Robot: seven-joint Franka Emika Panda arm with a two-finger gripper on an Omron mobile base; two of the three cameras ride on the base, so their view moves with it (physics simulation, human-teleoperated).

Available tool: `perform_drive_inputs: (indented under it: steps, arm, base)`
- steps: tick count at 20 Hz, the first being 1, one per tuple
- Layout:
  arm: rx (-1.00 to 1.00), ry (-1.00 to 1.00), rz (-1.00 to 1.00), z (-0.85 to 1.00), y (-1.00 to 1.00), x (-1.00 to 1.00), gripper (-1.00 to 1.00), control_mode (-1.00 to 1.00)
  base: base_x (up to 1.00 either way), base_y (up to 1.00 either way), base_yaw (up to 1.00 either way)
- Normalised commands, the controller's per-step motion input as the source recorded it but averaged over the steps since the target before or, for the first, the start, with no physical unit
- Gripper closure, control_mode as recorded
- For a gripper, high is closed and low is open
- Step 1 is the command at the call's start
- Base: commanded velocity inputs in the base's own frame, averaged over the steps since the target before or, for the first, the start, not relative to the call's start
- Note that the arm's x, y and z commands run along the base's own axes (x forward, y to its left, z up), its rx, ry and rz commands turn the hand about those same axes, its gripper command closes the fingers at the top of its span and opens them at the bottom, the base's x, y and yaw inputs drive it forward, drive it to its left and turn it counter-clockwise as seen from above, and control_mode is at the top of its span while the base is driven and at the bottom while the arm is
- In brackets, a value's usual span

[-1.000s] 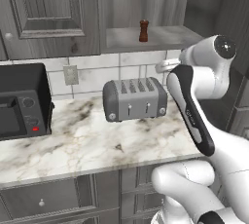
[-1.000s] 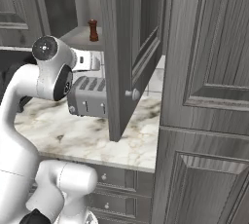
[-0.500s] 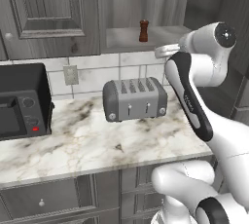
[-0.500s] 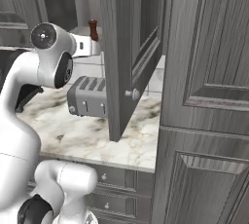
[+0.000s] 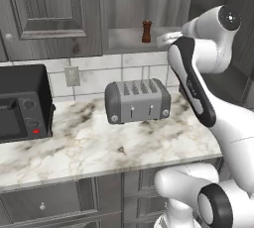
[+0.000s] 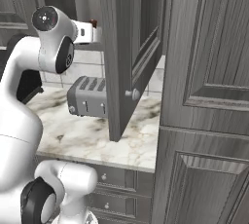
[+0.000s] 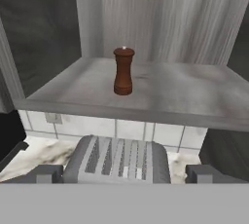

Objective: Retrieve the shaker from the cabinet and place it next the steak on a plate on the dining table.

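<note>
Home kitchen, grey wood-grain cabinet (image 5: 54,14) at 12 o'clock, marble counter (image 5: 89,147) below, steel toaster (image 5: 138,101) centre, black oven (image 5: 22,103) at 9 o'clock, tiled backsplash (image 5: 99,73).

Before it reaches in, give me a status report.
Claw open, empty. Shaker upright on cabinet shelf, untouched. Toaster below; path looks clear.

Shaker (image 5: 146,31) upright on cabinet (image 5: 144,9) shelf

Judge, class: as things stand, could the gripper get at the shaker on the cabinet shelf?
Probably yes. The shaker stands upright and alone on the open cabinet's shelf, nothing before it. The gripper, jaws wide, faces it from outside, above the toaster.
</note>
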Motion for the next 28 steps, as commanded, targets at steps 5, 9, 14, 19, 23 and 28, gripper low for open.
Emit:
perform_drive_inputs:
  steps: [5, 9, 14, 19, 23, 28]
  arm:
    - [0.00, 0.07, 0.00, 0.00, 0.03, 0.13, -1.00, -1.00]
    - [0.00, 0.06, 0.00, 0.00, 0.17, 0.22, -1.00, -1.00]
    - [0.00, 0.01, 0.00, 0.00, 0.05, 0.31, -1.00, -1.00]
    - [0.00, -0.01, 0.00, 0.00, 0.00, 0.27, -1.00, -1.00]
    - [0.00, -0.04, 0.00, 0.00, 0.00, 0.28, -1.00, -1.00]
    - [0.00, 0.00, 0.00, 0.00, 0.00, 0.28, -1.00, -1.00]
  base:
    - [0.00, 0.00, 0.00]
    - [0.00, 0.00, 0.00]
    - [0.00, 0.00, 0.00]
    - [0.00, 0.00, 0.00]
    - [0.00, 0.00, 0.00]
    - [0.00, 0.00, 0.00]
